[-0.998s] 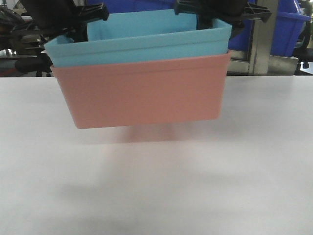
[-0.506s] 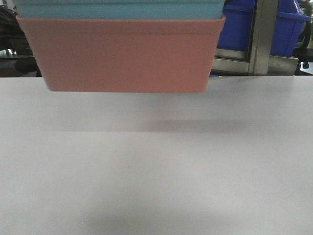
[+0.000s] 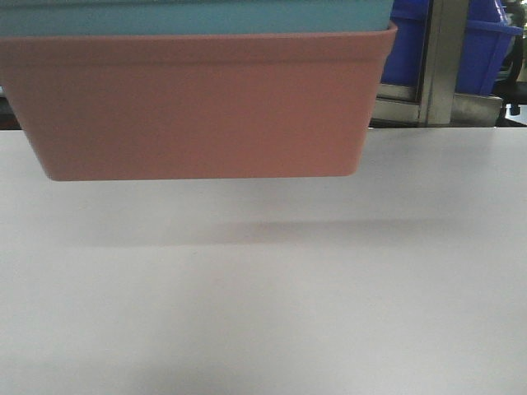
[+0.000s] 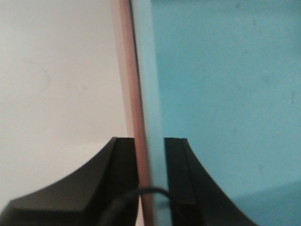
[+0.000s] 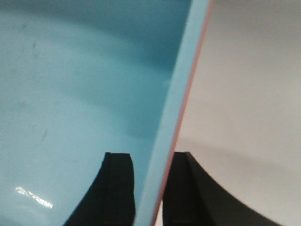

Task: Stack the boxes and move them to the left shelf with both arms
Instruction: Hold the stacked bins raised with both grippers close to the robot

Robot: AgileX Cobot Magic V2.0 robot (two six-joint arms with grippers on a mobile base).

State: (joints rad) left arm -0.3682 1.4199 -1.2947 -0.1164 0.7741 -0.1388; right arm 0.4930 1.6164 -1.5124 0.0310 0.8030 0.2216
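Observation:
The light blue box (image 3: 198,16) sits nested inside the salmon pink box (image 3: 198,107). The stack hangs above the white tabletop (image 3: 263,288) and fills the upper front view; neither gripper shows there. In the left wrist view my left gripper (image 4: 149,155) is shut on the stacked rims, one finger outside the pink wall (image 4: 136,122), the other inside the blue box (image 4: 225,94). My right gripper (image 5: 149,162) is shut on the opposite rims, inner finger in the blue box (image 5: 70,94), outer finger beside the thin pink edge (image 5: 184,113). The left shelf is out of view.
Dark blue crates (image 3: 486,49) stand behind the table at the right, next to a steel upright post (image 3: 436,58) and a metal rail (image 3: 461,107). The stack casts a shadow (image 3: 247,230) on the tabletop beneath it.
The stacked boxes have risen off the table, shifted left and come closer to the camera, growing larger in view. The arms above them have left the front view.

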